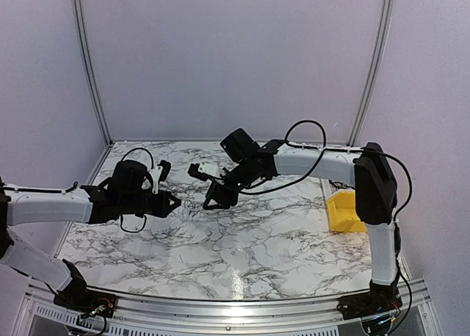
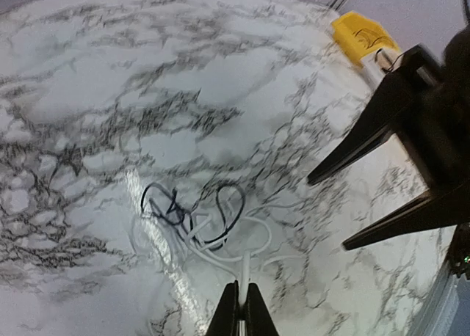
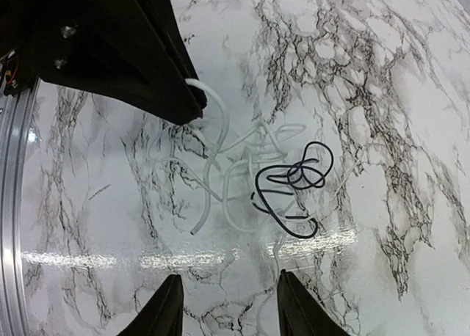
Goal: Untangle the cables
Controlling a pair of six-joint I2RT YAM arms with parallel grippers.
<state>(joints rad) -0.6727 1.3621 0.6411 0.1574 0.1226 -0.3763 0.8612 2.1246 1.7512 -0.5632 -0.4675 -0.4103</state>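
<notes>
We find the cables (image 3: 288,178) in a loose tangle mid-way across the marble table (image 1: 279,240) — between both grippers. Our left gripper (image 2: 241,315) is pinched onto the pale strand (image 2: 244,274) — our right gripper (image 3: 229,276) hangs above, fingers spread.

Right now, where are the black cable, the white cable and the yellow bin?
black cable (image 3: 294,177): right wrist view, its knotted loops.
white cable (image 3: 222,116): right wrist view, its upper bend.
yellow bin (image 1: 342,213): top external view, its side wall.

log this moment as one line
left gripper: shut on white cable | right gripper: open over tangle | black cable: looped, overlapping white cable, on table
</notes>
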